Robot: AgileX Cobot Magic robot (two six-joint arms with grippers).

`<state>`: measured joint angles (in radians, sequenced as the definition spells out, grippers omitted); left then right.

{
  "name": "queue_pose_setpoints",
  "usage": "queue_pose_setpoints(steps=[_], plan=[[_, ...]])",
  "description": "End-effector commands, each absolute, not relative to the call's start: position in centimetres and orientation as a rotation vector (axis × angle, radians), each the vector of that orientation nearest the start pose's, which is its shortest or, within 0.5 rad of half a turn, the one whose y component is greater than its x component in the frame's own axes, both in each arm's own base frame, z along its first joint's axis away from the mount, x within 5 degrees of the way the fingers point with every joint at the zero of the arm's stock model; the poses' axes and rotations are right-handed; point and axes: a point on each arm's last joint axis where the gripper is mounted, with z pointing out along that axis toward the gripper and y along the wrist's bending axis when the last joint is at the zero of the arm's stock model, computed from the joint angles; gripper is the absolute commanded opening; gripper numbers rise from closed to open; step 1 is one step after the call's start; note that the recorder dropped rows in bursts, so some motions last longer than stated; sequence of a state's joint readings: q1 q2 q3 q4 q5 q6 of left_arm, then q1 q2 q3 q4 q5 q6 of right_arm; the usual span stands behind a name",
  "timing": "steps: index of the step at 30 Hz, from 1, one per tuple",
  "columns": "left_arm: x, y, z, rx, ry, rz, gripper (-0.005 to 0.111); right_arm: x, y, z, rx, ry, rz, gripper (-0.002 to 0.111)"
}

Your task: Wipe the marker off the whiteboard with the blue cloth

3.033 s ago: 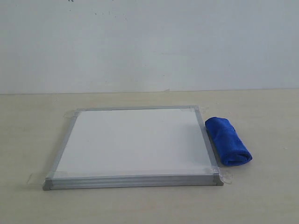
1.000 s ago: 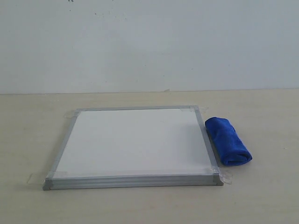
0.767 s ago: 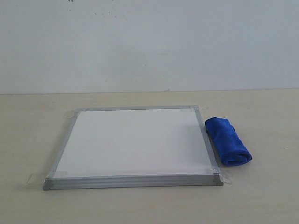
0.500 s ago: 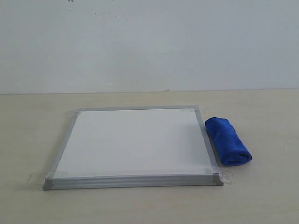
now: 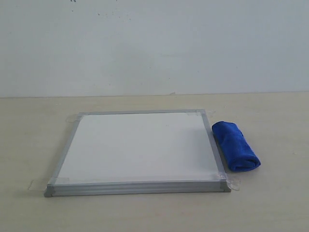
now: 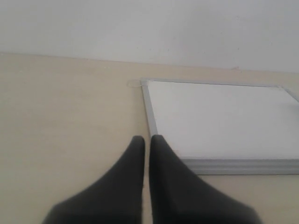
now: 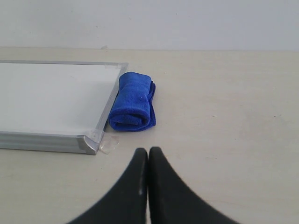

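Note:
The whiteboard [image 5: 137,147] lies flat on the table, silver-framed, taped down at its corners; no marker line shows on its white face in any view. The blue cloth [image 5: 235,145], rolled thick, rests on the table against the board's right edge. Neither gripper appears in the exterior view. In the left wrist view my left gripper [image 6: 146,139] is shut and empty, hovering short of the whiteboard [image 6: 219,119] near its corner. In the right wrist view my right gripper [image 7: 148,151] is shut and empty, a short way from the blue cloth [image 7: 134,101] and the whiteboard [image 7: 51,98].
A pale wooden table [image 5: 34,125] carries everything, with a plain white wall [image 5: 154,43] behind it. Clear tape tabs [image 7: 108,144] stick out from the board's corners onto the table.

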<state>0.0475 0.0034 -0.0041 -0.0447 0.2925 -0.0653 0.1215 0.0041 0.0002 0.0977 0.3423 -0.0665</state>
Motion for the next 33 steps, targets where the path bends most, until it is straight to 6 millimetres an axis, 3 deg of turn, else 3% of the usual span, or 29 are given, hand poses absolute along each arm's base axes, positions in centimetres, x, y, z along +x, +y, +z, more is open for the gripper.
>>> queue_pose_setpoints(steps=[1, 33], plan=[[5.45, 0.1, 18.64, -0.131, 1.775, -0.062, 0.004, 5.3, 0.93, 18.32, -0.108, 1.814, 0.132, 0.0], [5.44, 0.09, 18.61, -0.134, 1.778, -0.066, 0.004, 5.3, 0.93, 18.32, -0.108, 1.814, 0.132, 0.0]])
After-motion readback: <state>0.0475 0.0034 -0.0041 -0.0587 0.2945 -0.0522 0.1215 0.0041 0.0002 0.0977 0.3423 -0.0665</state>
